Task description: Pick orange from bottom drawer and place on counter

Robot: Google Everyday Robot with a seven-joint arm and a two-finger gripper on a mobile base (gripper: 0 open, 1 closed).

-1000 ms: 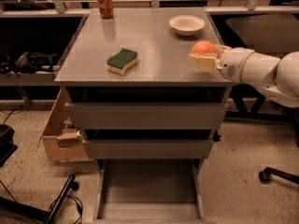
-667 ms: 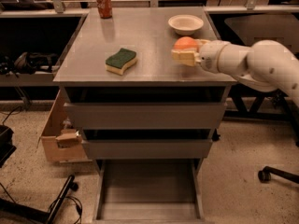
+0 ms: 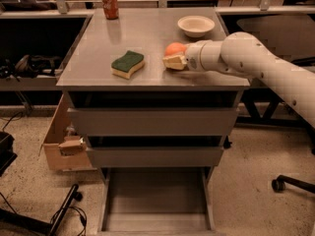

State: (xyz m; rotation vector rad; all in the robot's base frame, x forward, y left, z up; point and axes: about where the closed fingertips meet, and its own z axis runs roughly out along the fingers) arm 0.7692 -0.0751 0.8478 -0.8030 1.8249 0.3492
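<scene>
The orange (image 3: 173, 48) sits in my gripper (image 3: 173, 59), low over the right half of the grey counter (image 3: 142, 38). The gripper's pale fingers (image 3: 174, 62) are starting to open around the orange, with the white arm reaching in from the right. The bottom drawer (image 3: 156, 200) is pulled open at the foot of the cabinet and its grey floor is bare.
A green and yellow sponge (image 3: 128, 64) lies left of the gripper on the counter. A white bowl (image 3: 196, 25) stands at the back right and a red can (image 3: 110, 3) at the back left. A cardboard box (image 3: 61, 141) sits left of the cabinet.
My gripper has moved left across the counter with the orange in it, from the right edge toward the middle, and sits lower over the surface.
</scene>
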